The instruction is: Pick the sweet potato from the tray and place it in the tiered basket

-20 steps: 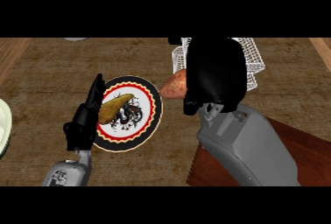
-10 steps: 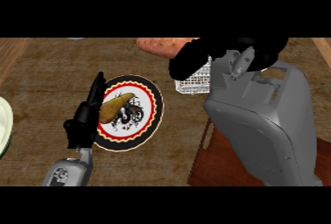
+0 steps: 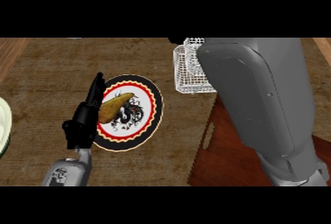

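Observation:
The sweet potato does not show in the head view. My right forearm [image 3: 258, 100] rises steeply through the right half of the picture, and its hand is out of sight past the top. The white wire tiered basket [image 3: 189, 70] peeks out to the left of that forearm, mostly covered by it. The dark brown tray [image 3: 216, 153] lies at the lower right, partly under the arm. My left hand [image 3: 82, 120] rests open, fingers straight, along the left rim of the patterned plate [image 3: 145, 116].
On the red, black and white plate lies a yellowish-brown food item [image 3: 115, 105]. The rim of a pale plate [image 3: 3, 127] shows at the far left edge. The counter is dark wood.
My right arm has gone up and forward over the basket, carrying the hand and the orange sweet potato out of the picture's top. The left hand has stayed still.

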Controlling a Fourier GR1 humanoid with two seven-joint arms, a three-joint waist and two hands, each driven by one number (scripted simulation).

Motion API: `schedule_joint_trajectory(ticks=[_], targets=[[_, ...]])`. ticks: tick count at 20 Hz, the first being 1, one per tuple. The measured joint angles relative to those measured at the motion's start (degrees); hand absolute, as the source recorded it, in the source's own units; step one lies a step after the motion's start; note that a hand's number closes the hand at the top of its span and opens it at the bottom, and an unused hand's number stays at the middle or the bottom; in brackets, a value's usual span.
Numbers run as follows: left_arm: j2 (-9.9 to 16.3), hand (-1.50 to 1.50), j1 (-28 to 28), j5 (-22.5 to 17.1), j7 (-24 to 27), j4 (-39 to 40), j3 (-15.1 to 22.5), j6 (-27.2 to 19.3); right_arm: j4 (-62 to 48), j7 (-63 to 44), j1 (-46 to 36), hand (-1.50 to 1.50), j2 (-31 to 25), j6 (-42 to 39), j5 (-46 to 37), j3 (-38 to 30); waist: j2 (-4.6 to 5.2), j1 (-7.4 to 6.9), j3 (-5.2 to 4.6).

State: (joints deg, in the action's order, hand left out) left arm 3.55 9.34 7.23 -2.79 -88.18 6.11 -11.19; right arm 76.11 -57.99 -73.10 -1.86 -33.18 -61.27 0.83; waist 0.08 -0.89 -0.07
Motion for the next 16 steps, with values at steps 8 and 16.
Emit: schedule_joint_trajectory(ticks=[8,16], targets=[[-0.1,0.00,-0.7,0.7,-0.4,-1.3,0.3,0.1,-11.1,6.3,-1.2,1.50,-5.1,5.0,-3.9,-2.2,0.08,0.04,0.03],[-0.3,0.00,-0.4,0.5,0.2,-0.6,-0.4,0.4,-17.4,8.5,1.8,-1.50,-7.4,14.5,-3.4,-7.5,0.14,0.04,0.07]])
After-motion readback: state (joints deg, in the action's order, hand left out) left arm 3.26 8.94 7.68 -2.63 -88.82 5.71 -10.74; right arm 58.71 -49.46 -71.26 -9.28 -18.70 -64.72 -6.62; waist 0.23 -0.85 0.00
